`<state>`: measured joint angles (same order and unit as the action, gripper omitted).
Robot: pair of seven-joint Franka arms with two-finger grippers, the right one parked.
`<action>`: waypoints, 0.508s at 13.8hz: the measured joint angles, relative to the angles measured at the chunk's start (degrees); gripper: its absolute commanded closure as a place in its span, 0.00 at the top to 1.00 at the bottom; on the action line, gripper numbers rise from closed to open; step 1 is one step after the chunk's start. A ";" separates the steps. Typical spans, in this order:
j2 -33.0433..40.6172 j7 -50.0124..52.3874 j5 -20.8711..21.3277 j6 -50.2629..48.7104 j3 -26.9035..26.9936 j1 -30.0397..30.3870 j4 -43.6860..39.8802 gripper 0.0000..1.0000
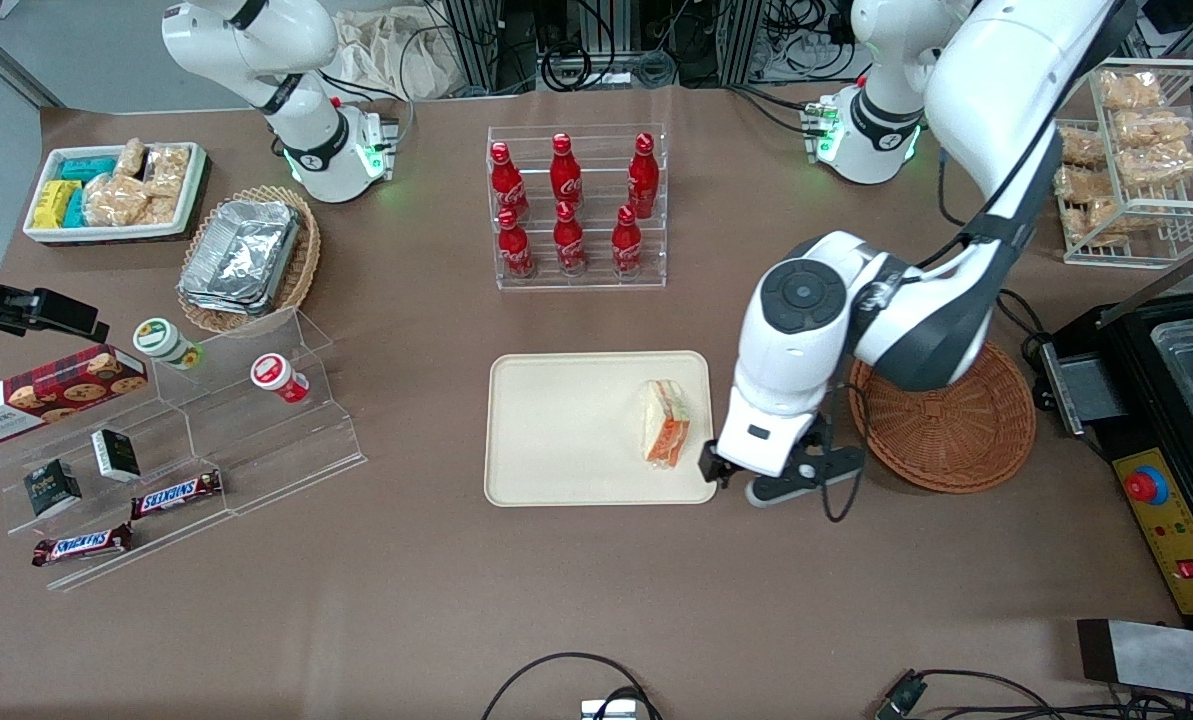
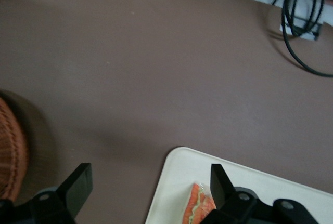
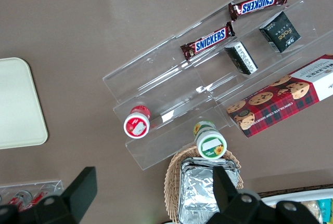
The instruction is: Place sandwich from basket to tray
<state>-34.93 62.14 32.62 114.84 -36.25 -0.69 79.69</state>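
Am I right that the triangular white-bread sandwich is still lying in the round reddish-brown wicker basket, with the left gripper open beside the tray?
Not quite: the front view shows the sandwich on the cream rectangular tray; the basket holds nothing visible. The gripper is open beside the tray.

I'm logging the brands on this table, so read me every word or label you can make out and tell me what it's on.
"SNICKERS": two candy bars on the clear stand.
"Walkers": red tartan cookie box.
"Coca-Cola" script: red bottles, barely legible.
Dark small boxes and cup lids: print too small to read.
The sandwich on the tray, the basket and the open claw beside the tray: no text.
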 measured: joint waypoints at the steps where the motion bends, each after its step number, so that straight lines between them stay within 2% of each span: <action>1: 0.44 0.00 0.00 -1.41 0.07 0.62 -0.54 1.00; 7: 2.55 -0.15 0.00 -4.38 0.12 4.73 -0.78 1.00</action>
<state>-32.39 61.99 32.62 110.46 -36.13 4.04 78.91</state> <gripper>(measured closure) 0.000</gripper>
